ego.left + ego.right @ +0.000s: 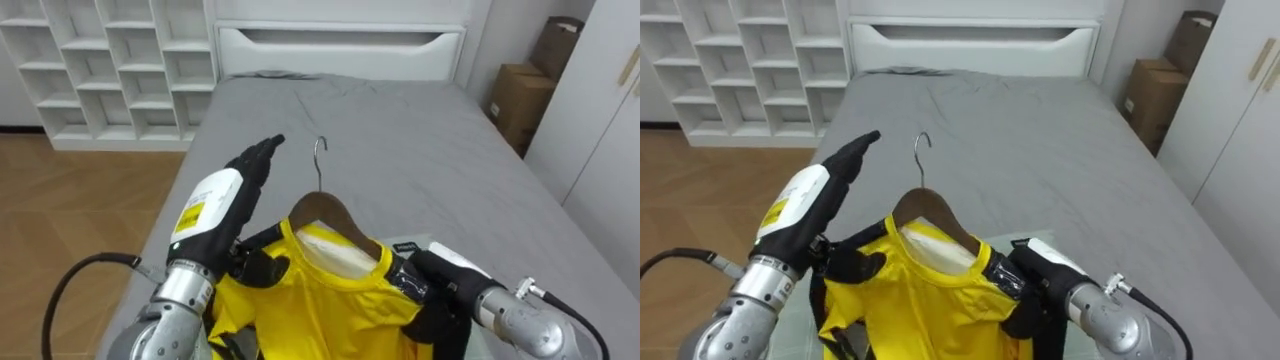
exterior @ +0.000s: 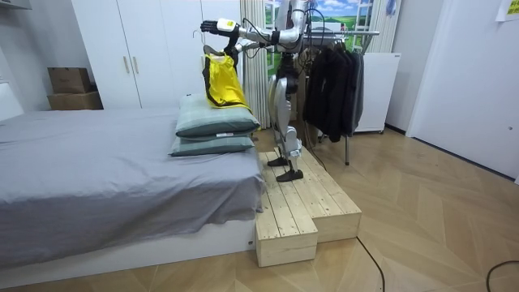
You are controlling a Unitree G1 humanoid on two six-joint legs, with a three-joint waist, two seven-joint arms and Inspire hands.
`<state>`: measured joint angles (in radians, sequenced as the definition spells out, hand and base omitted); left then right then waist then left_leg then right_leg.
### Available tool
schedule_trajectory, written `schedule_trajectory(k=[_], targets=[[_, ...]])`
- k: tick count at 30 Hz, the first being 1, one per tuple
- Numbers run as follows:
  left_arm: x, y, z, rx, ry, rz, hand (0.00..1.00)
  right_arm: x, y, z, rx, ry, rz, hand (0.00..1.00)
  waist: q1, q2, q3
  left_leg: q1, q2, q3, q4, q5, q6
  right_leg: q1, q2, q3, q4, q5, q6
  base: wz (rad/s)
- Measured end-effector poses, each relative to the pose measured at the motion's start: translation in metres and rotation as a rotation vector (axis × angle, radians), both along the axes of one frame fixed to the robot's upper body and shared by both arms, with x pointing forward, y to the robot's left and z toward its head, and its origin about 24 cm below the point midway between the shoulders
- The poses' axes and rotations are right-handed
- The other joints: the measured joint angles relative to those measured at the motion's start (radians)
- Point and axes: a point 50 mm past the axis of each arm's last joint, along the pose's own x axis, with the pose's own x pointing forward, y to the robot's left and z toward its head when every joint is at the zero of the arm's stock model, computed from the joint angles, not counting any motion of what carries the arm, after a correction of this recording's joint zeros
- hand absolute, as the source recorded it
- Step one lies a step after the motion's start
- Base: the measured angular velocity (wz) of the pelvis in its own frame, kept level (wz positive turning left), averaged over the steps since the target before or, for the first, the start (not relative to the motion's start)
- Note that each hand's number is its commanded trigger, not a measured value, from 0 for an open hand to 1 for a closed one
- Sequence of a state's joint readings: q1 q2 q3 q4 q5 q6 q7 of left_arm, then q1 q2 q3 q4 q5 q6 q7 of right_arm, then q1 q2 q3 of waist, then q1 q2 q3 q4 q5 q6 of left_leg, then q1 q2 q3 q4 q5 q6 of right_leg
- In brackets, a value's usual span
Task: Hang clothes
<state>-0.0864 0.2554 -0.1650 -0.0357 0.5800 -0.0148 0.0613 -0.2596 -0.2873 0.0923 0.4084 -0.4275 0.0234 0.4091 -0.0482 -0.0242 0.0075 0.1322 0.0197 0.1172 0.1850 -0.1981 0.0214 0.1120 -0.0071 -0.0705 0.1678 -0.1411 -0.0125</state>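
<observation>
Holding a yellow shirt on a wooden hanger above the grey bed, the robot stands w/ both hands up front. Shirt is prob. light, soft & floppy; the hanger is the stiff part, so the best hold is at its shoulders or at the neck under the metal hook. Right hand: fingers clamped on the shirt's shoulder at the hanger's end. Left hand: fingers straight & together, pointing fwd beside the hook, not touching it; thumb rests against the shirt's other shoulder. Room view: clothes rack behind the robot.
</observation>
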Motion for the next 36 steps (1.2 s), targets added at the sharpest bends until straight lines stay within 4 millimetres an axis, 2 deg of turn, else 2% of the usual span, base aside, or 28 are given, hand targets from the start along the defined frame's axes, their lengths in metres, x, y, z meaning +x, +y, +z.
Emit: schedule_trajectory(k=[8, 14, 21, 30, 35, 36], targets=[[0.001, 0.013, 0.002, -0.002, -0.014, 0.056, 0.0, -0.016, -0.033, -0.008, 0.098, 0.003, -0.172, 1.0, -0.001, 0.001, -0.0026, 0.02, 0.002, 0.019, -0.01, 0.0, 0.0, 0.007, 0.006, 0.022, 0.0, 0.0, 0.0, -0.07], [-0.001, 0.014, -0.002, -0.007, -0.016, 0.076, 0.0, -0.027, -0.04, -0.017, 0.117, 0.008, -0.237, 1.0, -0.024, 0.003, -0.005, 0.022, 0.001, 0.031, -0.013, 0.0, 0.0, 0.006, 0.007, 0.037, 0.0, 0.0, 0.0, -0.04], [-0.002, 0.015, -0.004, -0.011, -0.025, 0.096, 0.0, -0.033, -0.044, -0.022, 0.169, -0.001, -0.302, 1.0, -0.034, -0.002, -0.0069, 0.015, 0.001, 0.044, -0.015, 0.0, 0.0, -0.009, 0.007, 0.042, 0.001, 0.0, 0.0, -0.05], [-0.011, 0.025, -0.028, -0.002, 0.072, 0.136, 0.0, -0.04, -0.057, -0.024, 0.148, -0.007, -0.356, 1.0, -0.038, -0.001, -0.0097, 0.002, 0.002, 0.042, -0.013, 0.0, 0.0, -0.021, 0.007, 0.04, 0.002, 0.0, 0.0, 0.0], [-0.022, 0.041, -0.046, 0.002, 0.14, 0.197, 0.0, -0.046, -0.068, -0.021, 0.135, -0.037, -0.415, 1.0, -0.046, -0.001, -0.0105, 0.002, 0.002, 0.045, -0.016, 0.0, 0.0, -0.025, 0.008, 0.044, 0.003, 0.0, 0.0, -0.02], [-0.026, 0.048, -0.056, 0.006, 0.172, 0.229, 0.0, -0.048, -0.071, -0.021, 0.13, -0.047, -0.433, 1.0, -0.045, -0.001, -0.0115, 0.004, 0.002, 0.047, -0.017, 0.0, 0.0, -0.025, 0.009, 0.046, 0.003, 0.0, 0.0, -0.06]])
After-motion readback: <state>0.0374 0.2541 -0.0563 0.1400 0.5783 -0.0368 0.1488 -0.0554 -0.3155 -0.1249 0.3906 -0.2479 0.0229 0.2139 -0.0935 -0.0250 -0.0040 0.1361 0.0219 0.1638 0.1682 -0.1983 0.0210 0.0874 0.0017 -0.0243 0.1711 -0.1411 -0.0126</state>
